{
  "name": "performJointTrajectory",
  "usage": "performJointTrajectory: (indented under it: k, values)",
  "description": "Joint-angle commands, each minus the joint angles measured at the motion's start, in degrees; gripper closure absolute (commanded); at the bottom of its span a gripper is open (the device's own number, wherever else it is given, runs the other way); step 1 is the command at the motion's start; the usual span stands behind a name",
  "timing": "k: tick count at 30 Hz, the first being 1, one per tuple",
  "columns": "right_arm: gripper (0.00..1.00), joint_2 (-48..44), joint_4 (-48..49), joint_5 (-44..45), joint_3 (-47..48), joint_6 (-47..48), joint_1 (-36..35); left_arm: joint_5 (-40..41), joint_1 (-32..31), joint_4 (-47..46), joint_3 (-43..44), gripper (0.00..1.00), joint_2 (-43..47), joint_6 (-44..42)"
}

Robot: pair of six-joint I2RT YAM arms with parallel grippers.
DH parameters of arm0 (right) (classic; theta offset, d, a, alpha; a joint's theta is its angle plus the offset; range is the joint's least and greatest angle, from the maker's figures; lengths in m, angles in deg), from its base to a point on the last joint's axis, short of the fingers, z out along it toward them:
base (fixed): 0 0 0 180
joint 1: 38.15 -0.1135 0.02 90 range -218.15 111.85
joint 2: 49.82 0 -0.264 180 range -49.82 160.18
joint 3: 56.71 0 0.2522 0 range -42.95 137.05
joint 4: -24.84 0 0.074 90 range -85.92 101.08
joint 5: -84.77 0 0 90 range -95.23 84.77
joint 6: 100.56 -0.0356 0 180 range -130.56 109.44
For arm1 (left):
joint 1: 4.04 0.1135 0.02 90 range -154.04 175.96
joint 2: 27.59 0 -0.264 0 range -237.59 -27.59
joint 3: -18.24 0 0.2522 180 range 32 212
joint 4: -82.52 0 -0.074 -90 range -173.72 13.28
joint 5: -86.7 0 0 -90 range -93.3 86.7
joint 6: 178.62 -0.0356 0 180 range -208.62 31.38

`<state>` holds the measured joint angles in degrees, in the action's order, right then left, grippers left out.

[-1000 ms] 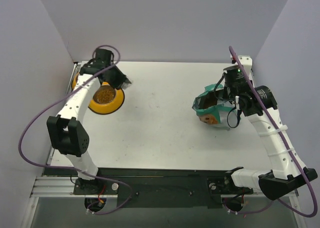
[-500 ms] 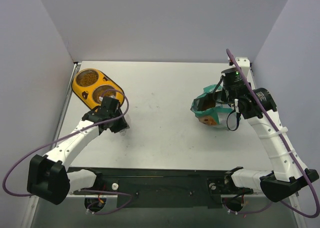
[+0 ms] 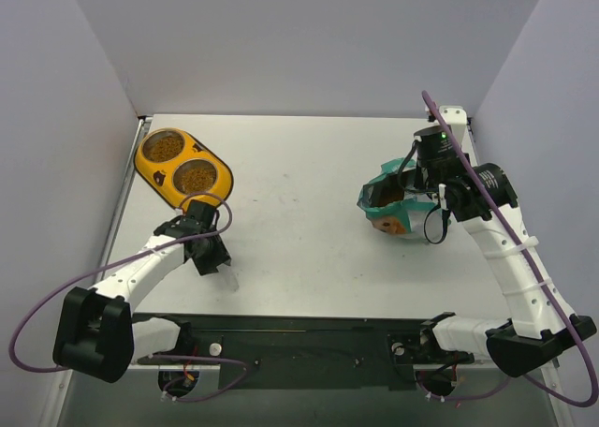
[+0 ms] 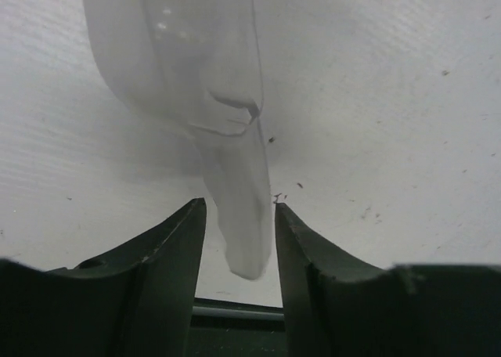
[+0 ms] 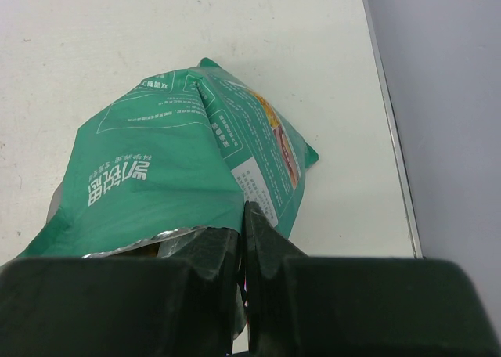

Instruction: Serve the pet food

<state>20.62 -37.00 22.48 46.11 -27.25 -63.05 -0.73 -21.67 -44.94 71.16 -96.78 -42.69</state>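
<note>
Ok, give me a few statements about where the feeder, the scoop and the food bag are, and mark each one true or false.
Both bowls of the yellow feeder hold kibble. True.
The pouch stands near the right edge of the table. True.
The right gripper hangs open above the pouch. False: it is shut on the pouch's open edge.
The clear scoop sits in the feeder. False: it lies on the table, its handle between the fingers of the left gripper.

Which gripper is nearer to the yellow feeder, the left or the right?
Left. The left gripper is just in front of the yellow feeder, on its near side. The right gripper is far off to its right, at the pouch.
</note>
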Motion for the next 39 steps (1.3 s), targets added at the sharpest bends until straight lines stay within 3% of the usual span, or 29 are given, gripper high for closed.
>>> performJointTrajectory:
  k: [1,5,12,13,14,18,21,27,39]
  values:
    - [1.00,0.23,-3.08,4.11,1.91,0.78,0.12,0.60,0.58,2.35,-0.75,0.46,-0.33,-0.32]
    - [1.00,0.23,-3.17,4.02,1.82,0.69,0.12,0.95,0.58,3.75,0.47,0.35,0.10,0.65]
    - [1.00,0.41,-3.17,4.02,2.26,0.69,0.12,-0.71,0.31,9.90,8.20,0.24,7.91,4.86]
    - [1.00,0.32,-3.25,4.11,2.18,0.69,0.03,-0.90,-0.30,10.69,9.26,0.16,9.41,5.74]
    - [1.00,0.40,-3.25,4.11,2.17,0.69,0.03,-1.07,-1.00,10.78,11.53,0.15,9.94,7.66]
    - [1.00,0.49,-3.25,4.11,2.26,0.78,0.21,-5.96,-6.18,3.07,16.64,0.15,10.66,11.80]
    - [1.00,0.49,-3.25,4.20,2.09,0.78,0.12,-8.46,-15.29,-11.13,20.77,0.15,6.46,12.78]
    - [1.00,0.32,-3.17,4.38,2.00,0.87,0.30,-1.18,-32.18,-19.01,40.08,0.11,-7.16,-0.99]
    - [1.00,-0.12,-3.43,3.94,2.35,0.96,0.38,-5.47,-36.25,-19.19,53.64,0.10,-25.11,-5.15]
